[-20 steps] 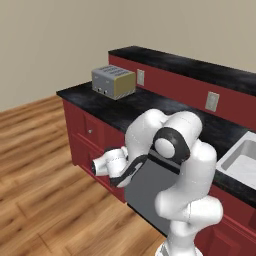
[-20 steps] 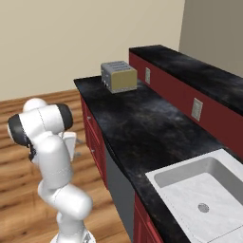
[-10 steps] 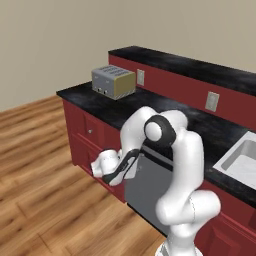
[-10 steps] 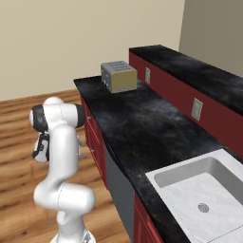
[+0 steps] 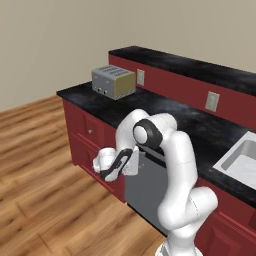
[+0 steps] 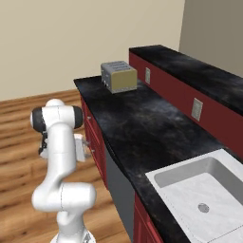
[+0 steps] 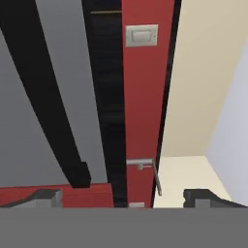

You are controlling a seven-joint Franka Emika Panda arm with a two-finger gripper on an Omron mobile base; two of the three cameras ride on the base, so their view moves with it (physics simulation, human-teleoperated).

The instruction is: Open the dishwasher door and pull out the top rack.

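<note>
The dishwasher door (image 5: 145,187) sits shut under the black bench (image 5: 200,132), a grey panel between red cabinet fronts (image 5: 87,132), so we're at the approach step. The gripper (image 5: 134,162) hovers at the door's upper left corner, jaws spread wide with nothing between them. Next, I'd say: find the handle, close on it, pull outward and down.

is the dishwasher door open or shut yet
Shut. The flat grey dishwasher door stands upright, flush with the red cabinet fronts, and the claw is near its top edge.
</note>
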